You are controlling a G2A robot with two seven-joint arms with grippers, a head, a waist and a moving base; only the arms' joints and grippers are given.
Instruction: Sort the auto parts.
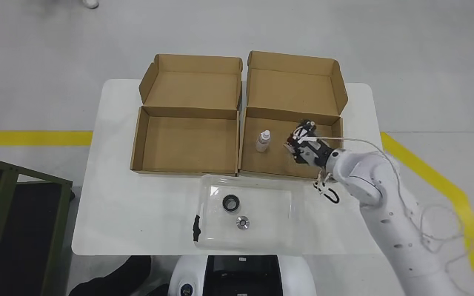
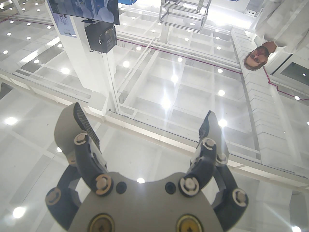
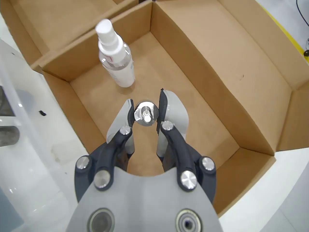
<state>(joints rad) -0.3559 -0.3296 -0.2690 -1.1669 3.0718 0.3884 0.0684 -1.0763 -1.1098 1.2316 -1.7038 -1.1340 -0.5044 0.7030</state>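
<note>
The shiny round metal part (image 3: 146, 115), a disc with a small stud at its centre, is pinched by its rim between the fingers of the right claw (image 3: 146, 107). The claw is closed to the width of the disc and grips it across its diameter. The disc's flat face and stud look back towards the wrist. Its short axis therefore seems to run along the line of the fingers, with no long axis to speak of.

Below the claw lies the floor of the open brown cardboard box on the right (image 3: 193, 97); the part hangs above it, not resting. Just ahead of the fingertips, a clear plastic spray bottle with a white cap (image 3: 118, 61) stands upright in the same box. Beyond that is the second brown cardboard box (image 1: 185, 144), wall to wall with the first.

The step in hand looks like the drop-off. The next move calls for lowering a little, staying short of the bottle, and spreading the fingers.

To the left of the claw, on the white table (image 1: 111, 185), a clear plastic tray (image 1: 281, 214) holds a black ring (image 1: 231, 202) and a silver round part (image 1: 242, 221). The left claw (image 2: 144, 111) is spread wide, holding nothing, and points at the ceiling.
</note>
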